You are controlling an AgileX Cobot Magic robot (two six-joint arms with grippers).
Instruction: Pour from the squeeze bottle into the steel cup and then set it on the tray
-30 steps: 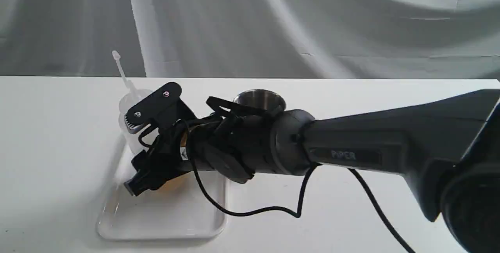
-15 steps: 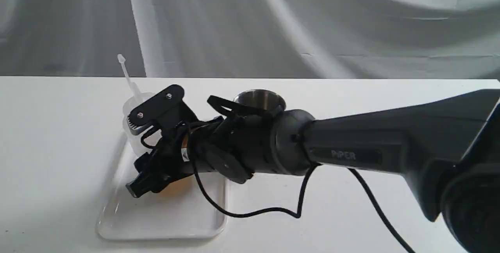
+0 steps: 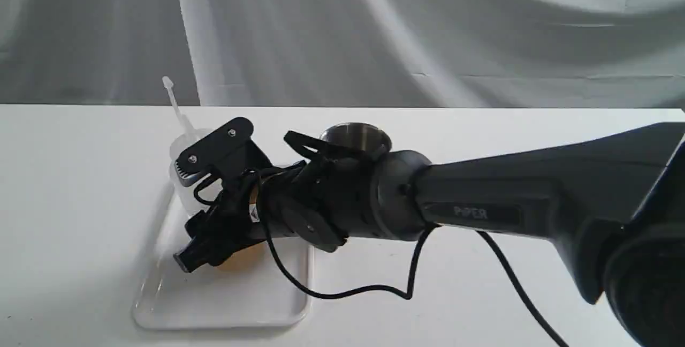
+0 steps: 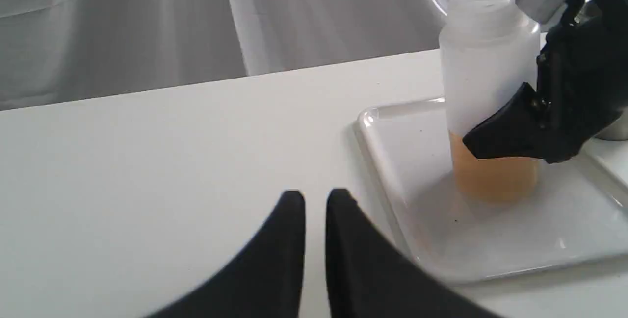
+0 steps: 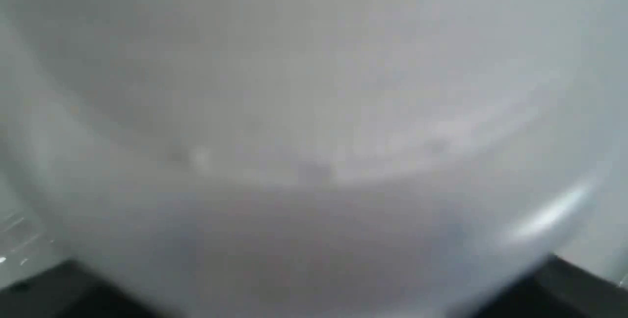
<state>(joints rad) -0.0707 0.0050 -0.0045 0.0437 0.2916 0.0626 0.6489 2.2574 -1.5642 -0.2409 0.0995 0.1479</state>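
The squeeze bottle [image 3: 183, 141] stands upright on the tray [image 3: 214, 304], with amber liquid in its lower part [image 4: 490, 175]. Its thin nozzle points up and to the left. My right gripper [image 3: 181, 213] reaches across from the right and is shut on the bottle, one finger on each side of its body. In the right wrist view the blurred whitish bottle wall [image 5: 314, 136] fills the frame. The steel cup [image 3: 356, 135] stands behind the right arm's wrist, beside the tray. My left gripper [image 4: 315, 199] hovers over the bare table left of the tray, shut on nothing.
The right arm's long black forearm [image 3: 535, 197] spans the right half of the table, and a loose black cable [image 3: 374, 288] hangs from it down to the table. A grey cloth backdrop hangs behind the white table [image 3: 80, 202].
The right gripper has lowered the bottle a little and shifted it slightly right, bringing it down onto the tray. The cup and the tray have not moved.
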